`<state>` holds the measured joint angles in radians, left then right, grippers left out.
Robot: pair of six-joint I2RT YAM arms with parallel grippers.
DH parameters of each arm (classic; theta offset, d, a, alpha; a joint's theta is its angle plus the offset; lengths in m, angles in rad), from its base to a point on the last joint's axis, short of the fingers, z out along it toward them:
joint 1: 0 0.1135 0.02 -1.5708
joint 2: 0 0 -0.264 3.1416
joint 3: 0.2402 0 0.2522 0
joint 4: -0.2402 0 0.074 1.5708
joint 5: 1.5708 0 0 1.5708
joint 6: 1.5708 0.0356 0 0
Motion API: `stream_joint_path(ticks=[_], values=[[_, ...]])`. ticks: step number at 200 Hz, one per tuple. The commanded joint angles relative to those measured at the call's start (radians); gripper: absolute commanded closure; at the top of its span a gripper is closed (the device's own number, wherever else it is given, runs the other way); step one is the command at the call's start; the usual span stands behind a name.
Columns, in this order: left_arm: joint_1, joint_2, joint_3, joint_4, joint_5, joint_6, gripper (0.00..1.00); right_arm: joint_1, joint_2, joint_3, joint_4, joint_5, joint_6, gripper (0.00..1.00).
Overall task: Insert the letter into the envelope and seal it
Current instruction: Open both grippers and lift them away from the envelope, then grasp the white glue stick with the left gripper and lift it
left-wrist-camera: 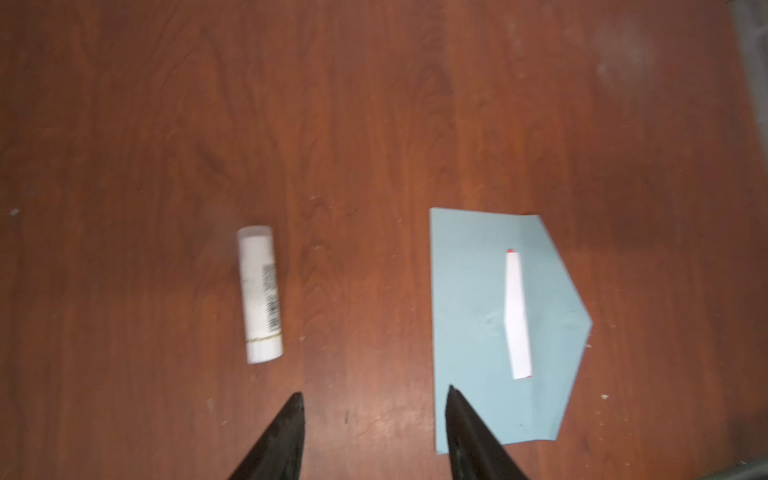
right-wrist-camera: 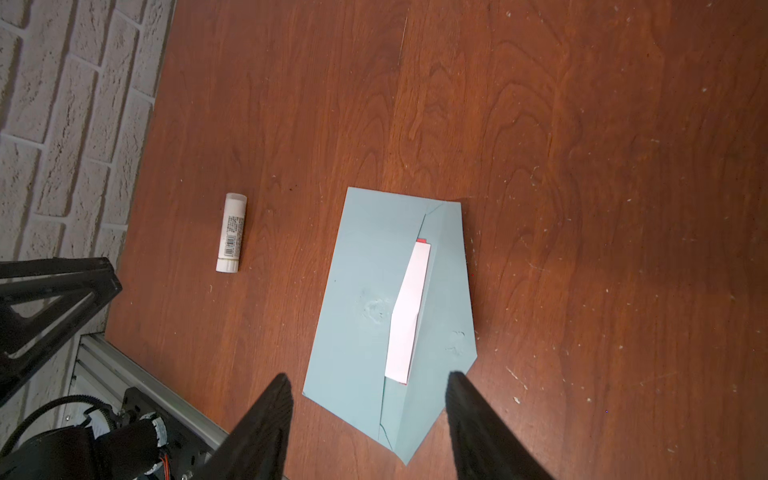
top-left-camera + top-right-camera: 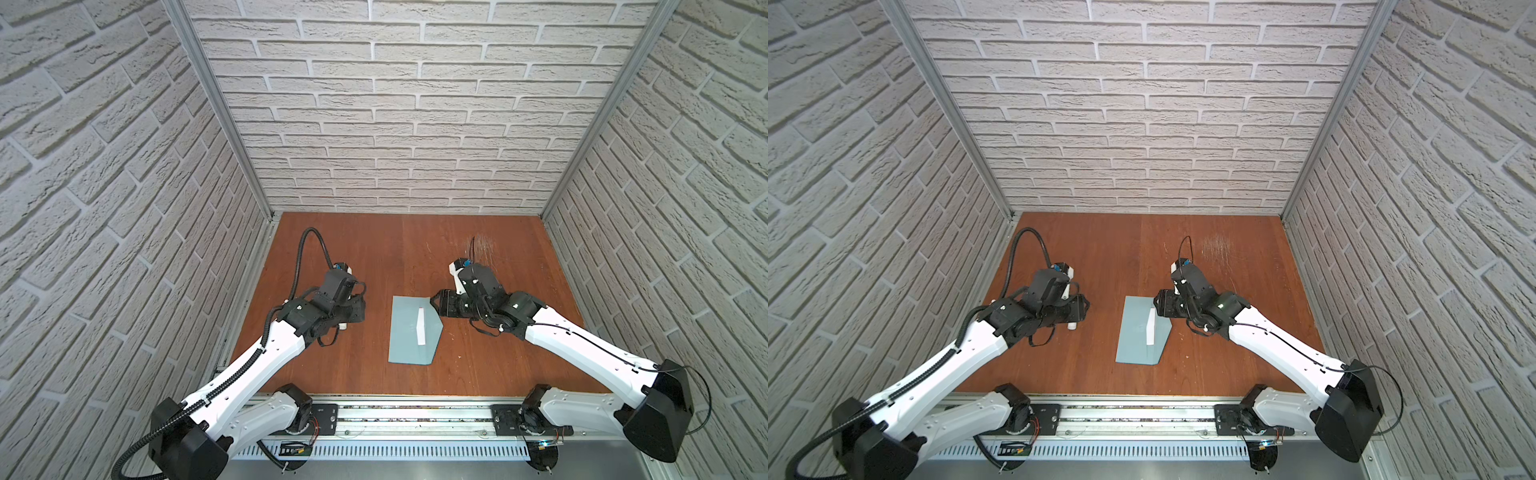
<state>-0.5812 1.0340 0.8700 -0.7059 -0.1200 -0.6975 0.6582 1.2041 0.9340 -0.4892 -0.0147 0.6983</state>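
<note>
The light blue envelope [image 3: 409,332] [image 3: 1136,332] lies flat mid-table, its pointed flap open toward the right. The letter [image 2: 407,311] [image 1: 516,316] is tucked into the mouth. Only a narrow white strip with red at its ends shows, standing slightly raised in both top views [image 3: 420,326] [image 3: 1150,328]. My left gripper [image 1: 374,392] hovers open and empty between the stick and the envelope's left edge [image 1: 457,332]; one fingertip [image 1: 453,395] overlaps that edge. My right gripper [image 2: 370,375] is open and empty above the flap end of the envelope [image 2: 361,299], by its far right corner in a top view [image 3: 438,305].
A small white glue stick [image 1: 259,295] [image 2: 231,232] lies on the brown wooden table [image 3: 478,353] left of the envelope, mostly under the left arm in a top view [image 3: 1072,326]. Brick-pattern walls enclose three sides. A metal rail [image 3: 415,415] runs along the front.
</note>
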Motion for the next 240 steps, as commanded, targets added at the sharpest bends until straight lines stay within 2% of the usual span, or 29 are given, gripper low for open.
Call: stream_joint_path(ticks=[1,25,53,122,202,240], values=[[0.042,0.01,-0.017,-0.143,-0.099,-0.023,0.42,0.011,-0.004,-0.051,0.087,-0.047,-0.015,0.4],[0.107,0.022,-0.054,-0.133,-0.087,-0.019,0.39,0.024,-0.001,-0.101,0.134,-0.057,-0.011,0.4],[0.182,0.063,-0.076,-0.061,0.002,0.029,0.38,0.031,0.012,-0.126,0.15,-0.062,-0.02,0.41],[0.277,0.309,-0.035,0.068,0.13,0.104,0.37,0.031,0.006,-0.142,0.174,-0.07,-0.072,0.41],[0.291,0.535,0.102,0.062,0.126,0.179,0.49,0.031,0.052,-0.122,0.175,-0.077,-0.107,0.41],[0.291,0.621,0.169,-0.011,0.076,0.196,0.55,0.031,0.063,-0.113,0.166,-0.073,-0.12,0.41]])
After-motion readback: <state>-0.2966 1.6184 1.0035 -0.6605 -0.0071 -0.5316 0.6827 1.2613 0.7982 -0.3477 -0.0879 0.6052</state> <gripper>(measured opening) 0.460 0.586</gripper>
